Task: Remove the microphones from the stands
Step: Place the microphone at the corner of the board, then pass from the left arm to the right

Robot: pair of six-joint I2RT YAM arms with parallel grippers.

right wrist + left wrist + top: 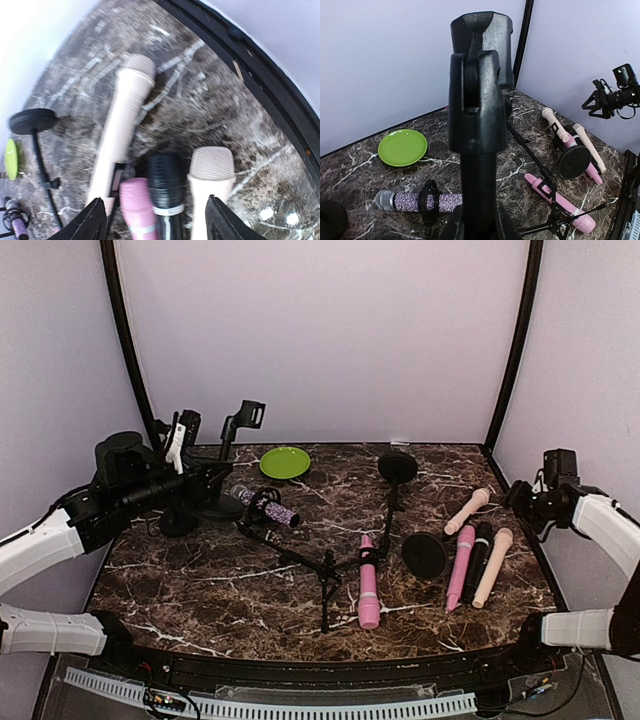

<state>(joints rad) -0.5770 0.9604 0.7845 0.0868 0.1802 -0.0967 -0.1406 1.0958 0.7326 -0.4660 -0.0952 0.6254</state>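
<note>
My left claw (198,483), far left, is closed on the post of an upright black stand (476,180); my right claw (160,220), at the right edge, hangs with jaws wide apart and empty above the heads of a cream microphone (122,130), a black microphone (165,185) and a second cream microphone (211,170); the purple glitter microphone (266,505) lies left of centre on the marble table (180,580), clipped in the holder of the toppled tripod stand (322,575); a green plate (284,462) sits just beyond it.

Microphone (266,507) lies before plate (285,462), seemingly in stand (324,585).
</note>
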